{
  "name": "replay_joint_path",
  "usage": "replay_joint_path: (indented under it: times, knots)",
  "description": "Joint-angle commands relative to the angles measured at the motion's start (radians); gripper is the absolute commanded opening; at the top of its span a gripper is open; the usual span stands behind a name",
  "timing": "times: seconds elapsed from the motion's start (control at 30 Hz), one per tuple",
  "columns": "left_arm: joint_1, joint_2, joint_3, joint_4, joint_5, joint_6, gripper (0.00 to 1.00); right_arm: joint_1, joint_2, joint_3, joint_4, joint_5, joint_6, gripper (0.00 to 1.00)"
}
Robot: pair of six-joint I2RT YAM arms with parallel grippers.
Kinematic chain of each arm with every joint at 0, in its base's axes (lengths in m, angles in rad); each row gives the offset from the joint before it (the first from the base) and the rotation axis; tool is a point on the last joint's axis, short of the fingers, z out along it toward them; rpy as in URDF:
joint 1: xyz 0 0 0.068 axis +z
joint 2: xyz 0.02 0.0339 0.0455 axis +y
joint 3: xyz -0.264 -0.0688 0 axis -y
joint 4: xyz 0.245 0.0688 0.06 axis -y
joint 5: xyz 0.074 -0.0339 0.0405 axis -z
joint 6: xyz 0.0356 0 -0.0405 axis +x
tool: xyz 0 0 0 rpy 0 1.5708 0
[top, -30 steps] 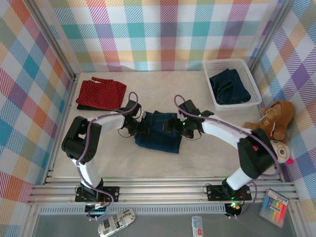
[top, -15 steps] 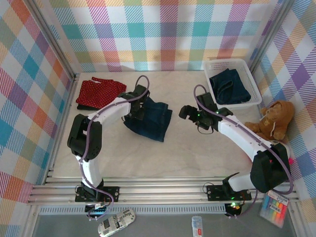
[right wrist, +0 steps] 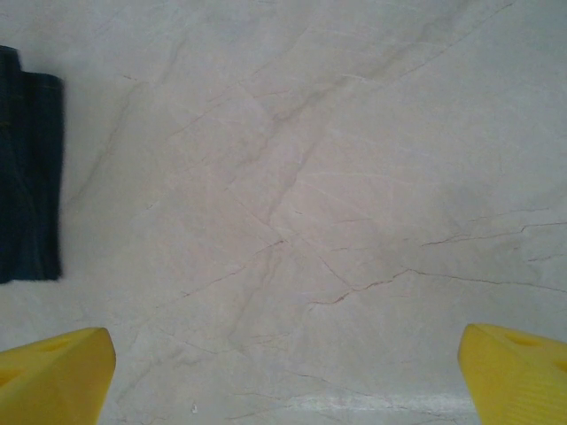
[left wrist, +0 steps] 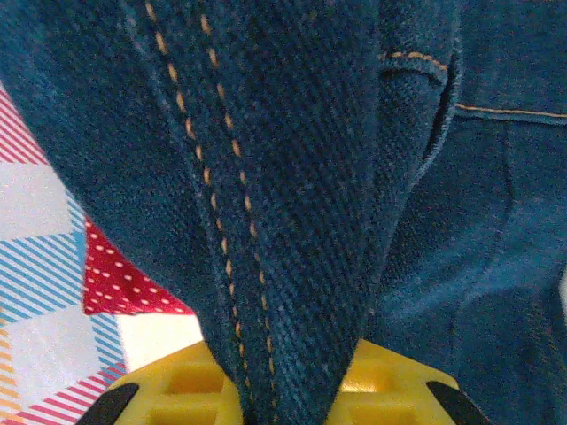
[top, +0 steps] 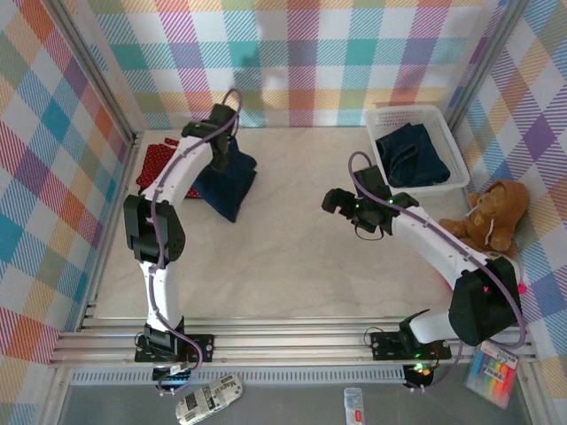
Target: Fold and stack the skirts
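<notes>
The denim skirt, pinched in the left end effector, has swung far left toward the red skirt (stacking next); the right end effector gapes empty.

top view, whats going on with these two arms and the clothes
The left pincer is shut on a folded denim skirt, which hangs from it at the far left of the table, right by the red dotted skirt lying there. The right pincer is open and empty over the bare middle of the table. Another denim skirt sits in the white basket at the far right.
</notes>
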State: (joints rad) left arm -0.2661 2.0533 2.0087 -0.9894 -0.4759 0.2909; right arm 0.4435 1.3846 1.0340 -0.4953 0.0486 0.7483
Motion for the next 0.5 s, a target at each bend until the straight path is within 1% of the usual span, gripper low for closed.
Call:
replay_joint_path:
  times: [0.0, 0.13, 0.3, 0.37, 0.47]
  knots:
    - [0.042, 0.015, 0.089, -0.058, 0.055, 0.081, 0.0, -0.006, -0.004, 0.006, -0.016, -0.013, 0.012, 0.99]
    - [0.072, 0.026, 0.172, -0.077, 0.158, 0.104, 0.0, -0.007, 0.003, 0.007, -0.017, -0.02, 0.024, 0.99]
    - [0.079, 0.051, 0.297, -0.147, 0.231, 0.115, 0.0, -0.008, 0.008, 0.004, -0.013, -0.029, 0.038, 0.99]
    - [0.078, 0.047, 0.334, -0.167, 0.283, 0.11, 0.0, -0.008, 0.01, 0.003, -0.015, -0.032, 0.042, 0.99]
    - [0.091, 0.029, 0.337, -0.145, 0.292, 0.111, 0.0, -0.008, 0.008, 0.003, -0.017, -0.034, 0.043, 0.99]
